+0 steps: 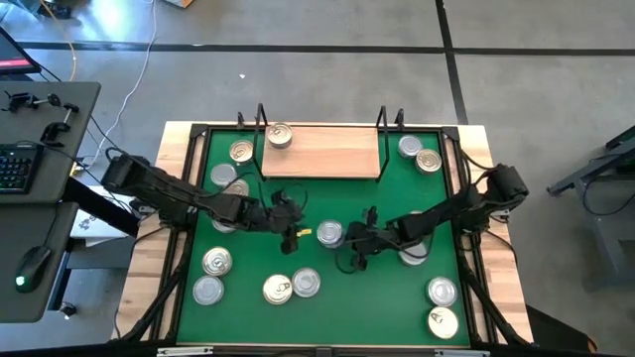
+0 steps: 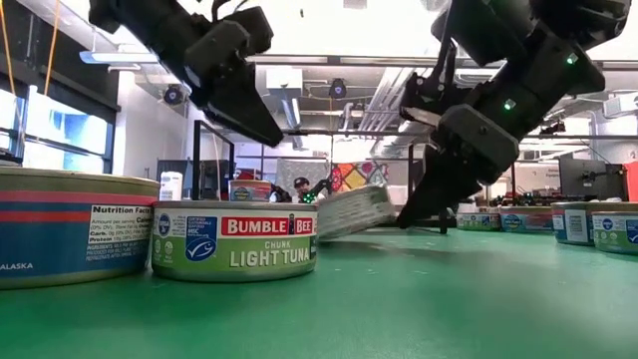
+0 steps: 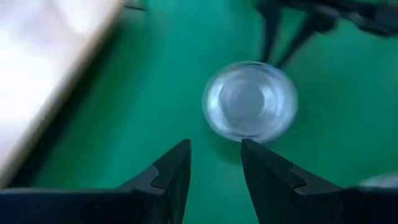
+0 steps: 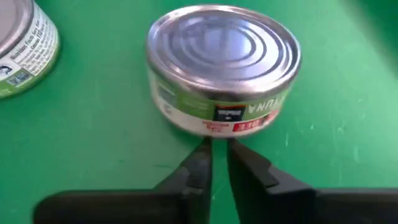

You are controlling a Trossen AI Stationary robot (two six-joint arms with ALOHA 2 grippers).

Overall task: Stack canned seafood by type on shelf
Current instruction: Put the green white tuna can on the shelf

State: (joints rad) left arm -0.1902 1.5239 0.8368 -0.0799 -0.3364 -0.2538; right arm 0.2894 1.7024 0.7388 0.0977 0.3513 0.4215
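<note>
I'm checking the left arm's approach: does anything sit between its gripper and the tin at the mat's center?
Nothing visible does. The left gripper is open with bare green mat between it and the silver-lidded tin. The right gripper sits at the tin's far side, not in the gap.

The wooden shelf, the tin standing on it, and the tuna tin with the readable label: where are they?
wooden shelf (image 1: 327, 159): high view, bare middle of the board.
tin on the shelf (image 1: 279, 135): high view, its lid.
Bumble Bee tuna tin (image 2: 235, 242): low view, its label.
</note>
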